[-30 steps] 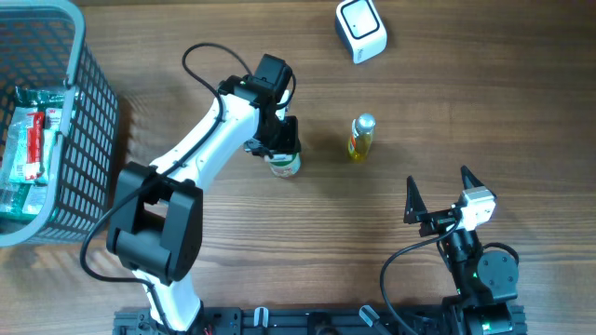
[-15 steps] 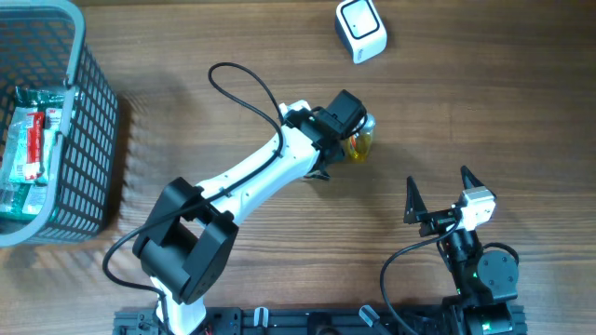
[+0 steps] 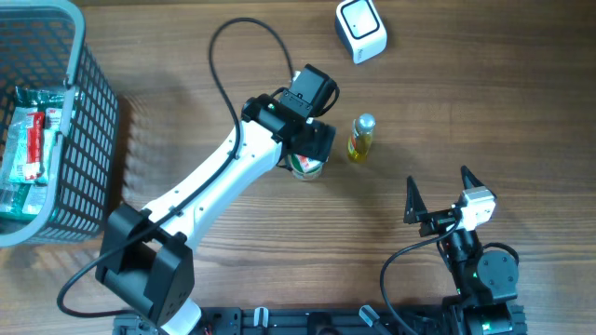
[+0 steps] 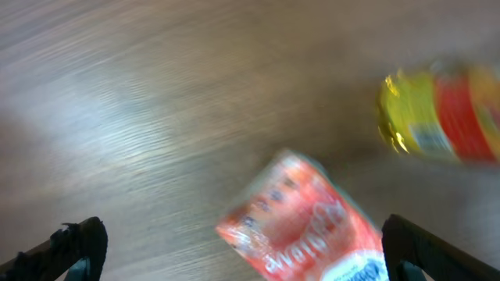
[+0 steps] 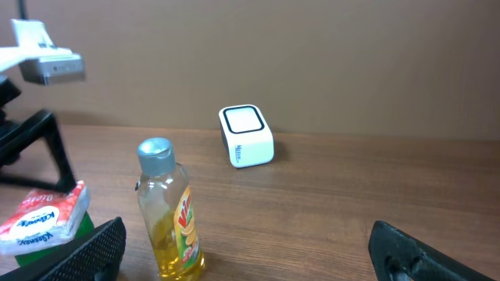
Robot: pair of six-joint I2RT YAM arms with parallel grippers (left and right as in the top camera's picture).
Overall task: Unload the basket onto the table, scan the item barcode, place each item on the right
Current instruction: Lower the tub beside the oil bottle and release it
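L gripper (image 4: 242, 238): jaws wide apart, nothing clamped. Red-white packet (image 3: 308, 167) lies on green-lidded jar betw. its fingers; wrist view blurred, contact can't be told. Yellow bottle (image 3: 361, 137) upright, just right of packet. Scanner (image 3: 360, 30) well apart, at far edge. R gripper (image 3: 437, 175): fully spread, empty, near front edge.

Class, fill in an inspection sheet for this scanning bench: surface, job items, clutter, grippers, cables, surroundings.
Surface: wooden table.
Job's things: white scanner at far edge; red packet lying flat; yellow bottle upright beside it.
Clutter: basket holding packets, far left.
Grippers: left gripper open above the red packet; right gripper open, holding nothing.
Cables: black cable loops off the left arm.
Surroundings: brown wall behind the table.
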